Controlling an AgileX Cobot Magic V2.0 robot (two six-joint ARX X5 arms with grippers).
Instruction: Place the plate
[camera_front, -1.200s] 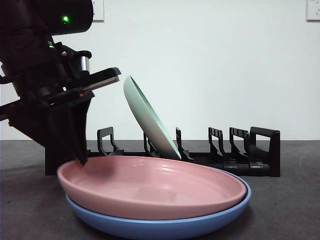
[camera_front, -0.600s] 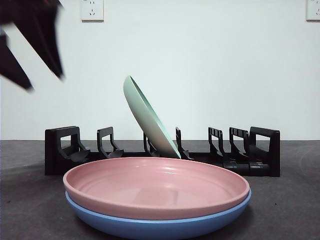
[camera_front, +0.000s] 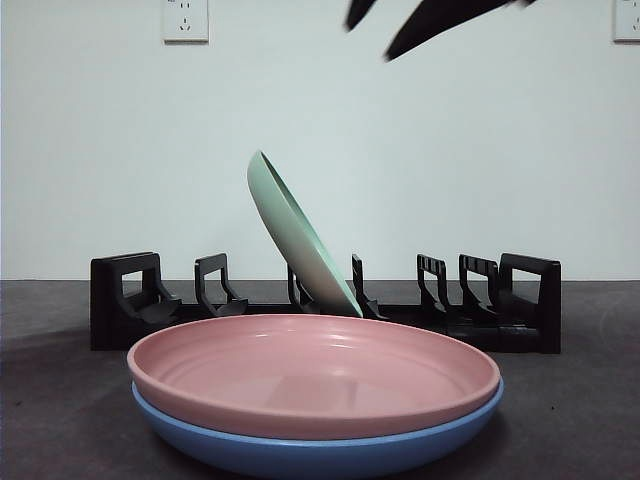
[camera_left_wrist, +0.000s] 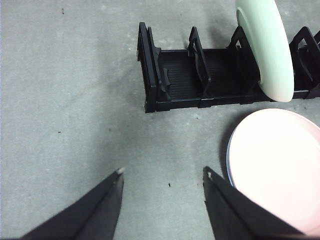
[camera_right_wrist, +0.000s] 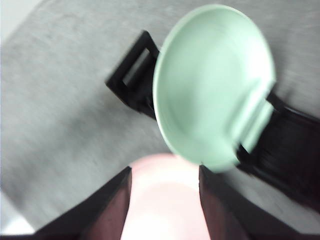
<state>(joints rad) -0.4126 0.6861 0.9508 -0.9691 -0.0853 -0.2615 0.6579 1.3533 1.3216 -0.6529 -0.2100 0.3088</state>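
Note:
A pink plate (camera_front: 310, 370) lies flat on a blue plate (camera_front: 320, 455) at the front of the table. A pale green plate (camera_front: 300, 240) leans tilted in a slot of the black dish rack (camera_front: 520, 300) behind them. My left gripper (camera_left_wrist: 163, 172) is open and empty above the bare table, beside the pink plate (camera_left_wrist: 275, 160) and in front of the rack's end (camera_left_wrist: 150, 75). My right gripper (camera_right_wrist: 165, 175) is open and empty, high over the pink plate (camera_right_wrist: 162, 200) and green plate (camera_right_wrist: 215, 85). Its tips show at the top of the front view (camera_front: 370, 40).
The rack has several free slots on both sides of the green plate (camera_left_wrist: 267, 50). The grey table (camera_left_wrist: 65, 100) stretches beyond the rack's end. A white wall with a socket (camera_front: 185, 18) stands behind.
The left gripper rose from the pink plate's left rim and left the front view at the upper left. Black gripper tips have now come in at the top right. The pink plate has settled level on the blue plate; the blue and green plates stay put.

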